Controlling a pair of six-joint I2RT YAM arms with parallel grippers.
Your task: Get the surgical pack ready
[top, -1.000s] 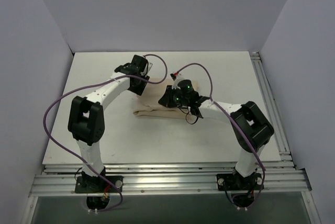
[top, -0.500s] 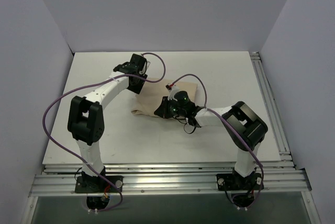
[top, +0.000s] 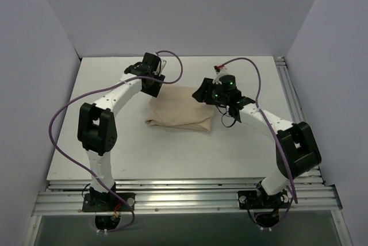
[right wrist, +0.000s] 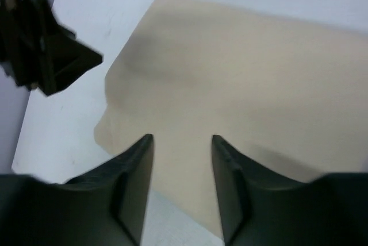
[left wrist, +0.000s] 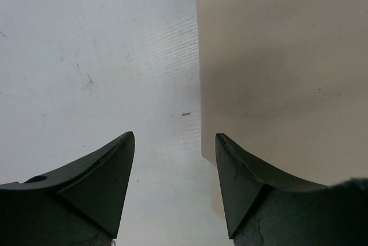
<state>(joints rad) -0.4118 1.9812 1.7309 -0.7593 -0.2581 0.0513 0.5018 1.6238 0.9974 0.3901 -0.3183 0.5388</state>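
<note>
White table (top: 115,154) under tan cloth bundle (top: 179,111)

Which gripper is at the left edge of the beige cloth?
The left gripper, astride that edge; the right gripper hangs at the right end of the cloth.

This is a robot test cell in a lab. A bare white table (top: 115,160) is boxed in by plain pale walls (top: 172,10) behind it and at both its sides. Aluminium rails (top: 184,200) run along the table's near edge. Two white robot arms (top: 95,137) are bolted there, and purple cables (top: 53,137) loop above the table.
</note>
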